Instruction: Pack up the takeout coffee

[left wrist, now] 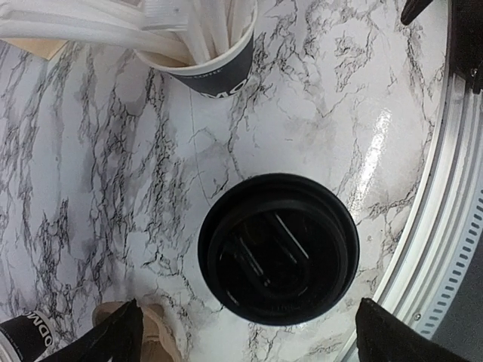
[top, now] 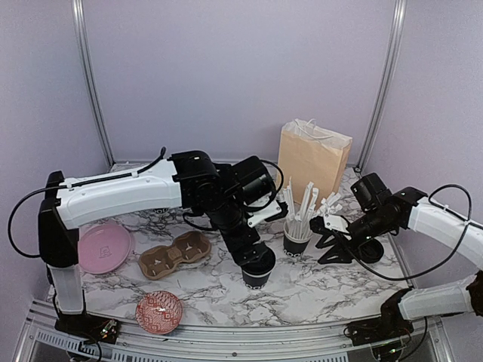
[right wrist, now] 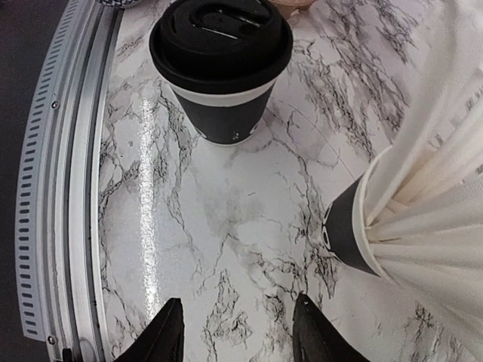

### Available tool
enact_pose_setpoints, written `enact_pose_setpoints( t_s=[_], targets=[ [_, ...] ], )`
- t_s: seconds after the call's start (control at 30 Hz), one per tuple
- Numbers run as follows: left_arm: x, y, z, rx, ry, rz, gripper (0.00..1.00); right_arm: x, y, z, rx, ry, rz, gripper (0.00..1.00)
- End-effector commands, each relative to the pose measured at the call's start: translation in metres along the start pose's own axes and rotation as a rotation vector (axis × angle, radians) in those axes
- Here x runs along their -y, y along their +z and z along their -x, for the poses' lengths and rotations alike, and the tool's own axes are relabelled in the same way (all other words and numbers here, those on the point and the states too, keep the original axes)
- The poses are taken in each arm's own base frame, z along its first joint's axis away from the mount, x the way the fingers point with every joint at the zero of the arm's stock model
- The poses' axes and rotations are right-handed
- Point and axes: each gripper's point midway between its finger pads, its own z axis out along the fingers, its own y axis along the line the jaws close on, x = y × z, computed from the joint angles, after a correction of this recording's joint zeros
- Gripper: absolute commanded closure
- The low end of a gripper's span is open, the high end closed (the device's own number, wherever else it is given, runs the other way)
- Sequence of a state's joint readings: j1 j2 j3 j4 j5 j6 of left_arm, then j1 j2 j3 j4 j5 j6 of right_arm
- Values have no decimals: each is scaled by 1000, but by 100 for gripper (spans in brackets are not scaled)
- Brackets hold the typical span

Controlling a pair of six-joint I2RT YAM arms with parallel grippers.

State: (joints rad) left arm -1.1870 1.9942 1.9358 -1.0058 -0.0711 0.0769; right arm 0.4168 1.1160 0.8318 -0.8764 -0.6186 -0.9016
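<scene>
A: Coffee (top: 258,270), where is it?
B: Lidded and upright on the desk (top: 211,290), near the middle, just left of the straw cup (top: 297,240).
A: Left hand (left wrist: 256,335)?
B: Straight above the lid, fingers spread wide to either side of it.
A: Right hand (right wrist: 241,335)?
B: Low on the right, beside the straw cup, fingers partly spread with only bare desk between them.
A: Carrier (top: 175,255)?
B: Left of the coffee. Bag (top: 313,160) stands at the far side.
</scene>
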Motion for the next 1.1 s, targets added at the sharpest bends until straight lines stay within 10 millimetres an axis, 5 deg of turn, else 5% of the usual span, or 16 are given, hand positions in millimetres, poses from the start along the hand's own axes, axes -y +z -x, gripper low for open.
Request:
enact_pose_setpoints(
  t_s=[0.0,0.23,0.37,0.6,1.07],
  targets=[
    [-15,-38,-5,83,-119,30,1,-9,-1,16,-42,-71,-7,53],
    [-55,-26,1,212,-420,-8,9,-40,4,30,-72,-186,24,57],
    [-66,-24,14,376,-610,-221,18,-48,16,56,-55,-269,56,62],
    [-46,-3,20,383,-656,-427,20,-37,38,102,-17,-422,-38,69],
    [-29,46,-8,262,-697,-423,34,-38,72,106,-80,-506,-28,73]
  ],
)
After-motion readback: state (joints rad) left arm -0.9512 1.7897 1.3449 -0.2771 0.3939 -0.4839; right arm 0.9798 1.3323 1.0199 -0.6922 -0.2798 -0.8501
